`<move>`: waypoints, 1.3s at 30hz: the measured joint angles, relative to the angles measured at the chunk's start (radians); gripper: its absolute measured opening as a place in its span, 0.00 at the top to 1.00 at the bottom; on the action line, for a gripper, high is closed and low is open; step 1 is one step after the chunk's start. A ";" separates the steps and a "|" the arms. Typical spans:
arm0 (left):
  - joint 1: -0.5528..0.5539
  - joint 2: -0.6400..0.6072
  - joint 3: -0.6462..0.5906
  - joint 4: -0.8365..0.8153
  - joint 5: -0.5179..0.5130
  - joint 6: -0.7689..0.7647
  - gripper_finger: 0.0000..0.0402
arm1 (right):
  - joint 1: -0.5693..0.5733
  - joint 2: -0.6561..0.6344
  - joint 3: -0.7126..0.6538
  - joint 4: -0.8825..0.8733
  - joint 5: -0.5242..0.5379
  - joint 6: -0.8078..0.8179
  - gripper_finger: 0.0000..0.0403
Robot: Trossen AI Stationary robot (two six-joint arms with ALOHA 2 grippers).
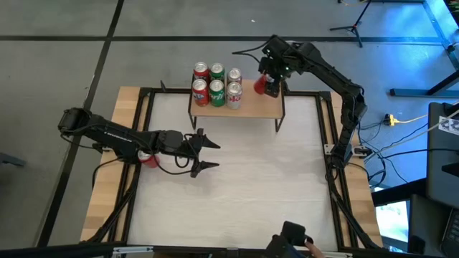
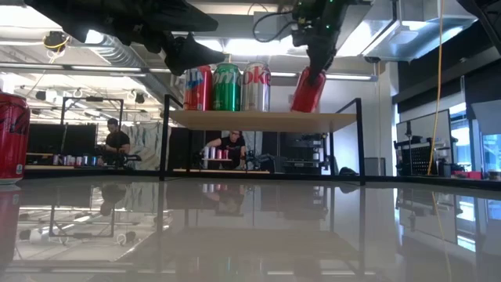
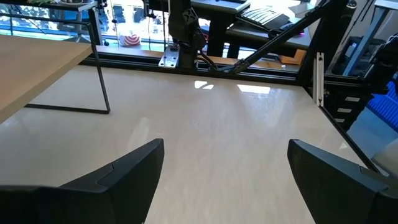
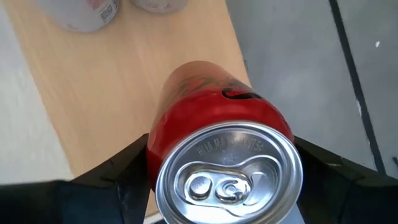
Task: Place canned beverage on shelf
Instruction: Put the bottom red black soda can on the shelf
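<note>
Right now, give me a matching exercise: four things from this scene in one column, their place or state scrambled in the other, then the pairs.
Things:
1. red can
2. left gripper
3. second red can
4. group of six cans

Places or states:
A. standing on the left part of the shelf
B. open and empty above the tabletop
C. on the tabletop at its left side, by the left arm
D. tilted in the right gripper above the shelf's right end

Pairs: 1-D, 2-B, 3-C, 4-A
</note>
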 joint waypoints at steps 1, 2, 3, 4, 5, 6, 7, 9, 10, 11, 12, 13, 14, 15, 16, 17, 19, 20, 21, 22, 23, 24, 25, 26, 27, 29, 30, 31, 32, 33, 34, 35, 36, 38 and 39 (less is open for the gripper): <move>0.000 0.000 0.000 0.000 0.000 0.000 0.17 | 0.000 0.000 -0.003 -0.007 -0.001 0.001 0.27; 0.000 0.000 0.000 0.000 0.000 0.000 0.17 | 0.000 0.000 -0.010 -0.004 -0.006 0.001 0.27; 0.000 0.000 0.000 0.000 0.000 0.000 0.17 | 0.000 0.000 -0.018 0.004 -0.012 0.001 0.27; 0.000 0.000 0.000 0.000 0.000 0.000 0.17 | 0.000 0.000 -0.027 0.014 -0.019 0.001 0.27; 0.000 0.000 0.000 0.000 0.000 0.000 0.17 | 0.000 0.000 -0.036 0.025 -0.026 0.001 0.27; 0.000 0.000 0.000 0.000 0.000 0.000 0.17 | 0.000 0.000 -0.043 0.035 -0.027 0.000 0.27; 0.000 0.000 0.000 0.000 0.000 0.000 0.17 | 0.000 0.000 -0.047 0.044 -0.027 0.000 0.27; 0.000 0.000 0.000 0.000 0.000 0.000 0.17 | 0.000 0.000 -0.053 0.059 -0.027 -0.002 0.26; 0.000 0.000 0.000 0.000 0.000 0.000 0.17 | 0.000 0.000 -0.054 0.060 -0.027 -0.004 0.26; 0.000 0.000 0.000 0.000 0.000 0.000 0.17 | 0.000 0.000 -0.054 0.060 -0.027 -0.005 0.25; 0.000 0.000 0.000 0.000 0.000 0.000 0.17 | 0.000 0.000 -0.054 0.059 -0.026 -0.006 0.24; 0.000 0.000 0.000 0.000 0.001 0.000 0.17 | 0.000 0.000 -0.054 0.060 -0.026 -0.007 0.23; 0.000 0.000 0.000 0.000 0.002 0.000 0.17 | 0.000 0.000 -0.054 0.061 -0.026 -0.007 0.21; 0.000 0.000 0.000 0.000 0.002 0.000 0.17 | 0.000 0.000 -0.055 0.066 -0.026 -0.007 0.20; 0.000 0.000 0.000 0.000 0.002 0.000 0.17 | 0.000 0.000 -0.055 0.072 -0.026 -0.008 0.18; 0.000 0.000 0.000 0.000 0.003 0.000 0.17 | 0.000 0.000 -0.055 0.082 -0.026 -0.008 0.16; 0.000 0.000 0.000 0.000 0.003 0.000 0.17 | 0.000 0.000 -0.055 0.101 -0.026 -0.008 0.14; 0.000 0.000 0.000 0.000 0.003 0.000 0.17 | 0.000 0.000 -0.055 0.110 -0.026 -0.009 0.12; 0.000 0.000 0.000 0.000 0.003 -0.001 0.17 | 0.000 0.000 -0.055 0.119 -0.026 -0.010 0.11; 0.000 0.000 0.000 0.000 0.004 -0.001 0.17 | 0.000 0.000 -0.055 0.127 -0.026 -0.010 0.11; 0.000 0.000 0.000 0.000 0.004 0.000 0.17 | 0.000 0.000 -0.055 0.134 -0.026 -0.010 0.10; 0.000 0.000 0.000 0.000 0.004 0.000 0.17 | 0.000 0.000 -0.055 0.141 -0.026 -0.010 0.10; 0.000 0.000 0.000 0.000 0.004 -0.001 0.17 | 0.000 0.000 -0.055 0.148 -0.026 -0.010 0.10; 0.000 0.000 0.000 0.000 0.004 -0.001 0.17 | 0.000 0.000 -0.055 0.152 -0.026 -0.011 0.09; 0.000 0.000 0.000 0.000 0.004 -0.001 0.17 | 0.000 0.000 -0.055 0.156 -0.026 -0.011 0.09; 0.000 0.000 0.000 0.000 0.004 -0.001 0.17 | 0.001 0.000 -0.055 0.156 -0.026 -0.012 0.09; 0.000 0.000 0.000 0.000 0.004 -0.001 0.17 | 0.001 -0.003 -0.055 0.147 -0.024 -0.012 0.09; 0.000 0.000 0.000 0.000 0.004 -0.001 0.17 | 0.001 -0.009 -0.055 0.129 -0.021 -0.012 0.09; 0.000 0.000 0.000 -0.001 0.004 -0.001 0.17 | 0.001 -0.017 -0.055 0.103 -0.018 -0.012 0.09; 0.000 0.000 0.000 0.000 0.004 -0.001 0.17 | 0.000 -0.030 -0.055 0.082 -0.018 -0.015 0.09; 0.000 0.000 0.000 -0.001 0.004 -0.001 0.17 | 0.000 -0.044 -0.055 0.066 -0.018 -0.015 0.09; 0.000 0.000 0.000 -0.001 0.004 -0.001 0.17 | 0.000 -0.060 -0.055 0.051 -0.019 -0.015 0.09; 0.000 0.000 0.000 -0.001 0.004 -0.001 0.17 | 0.000 -0.077 -0.055 0.042 -0.024 -0.015 0.09; 0.000 0.000 0.000 -0.001 0.004 -0.001 0.17 | 0.000 -0.112 -0.055 0.044 -0.028 -0.004 0.09; 0.000 0.000 0.000 -0.001 0.004 -0.001 0.17 | 0.000 -0.129 -0.055 0.042 -0.033 0.005 0.09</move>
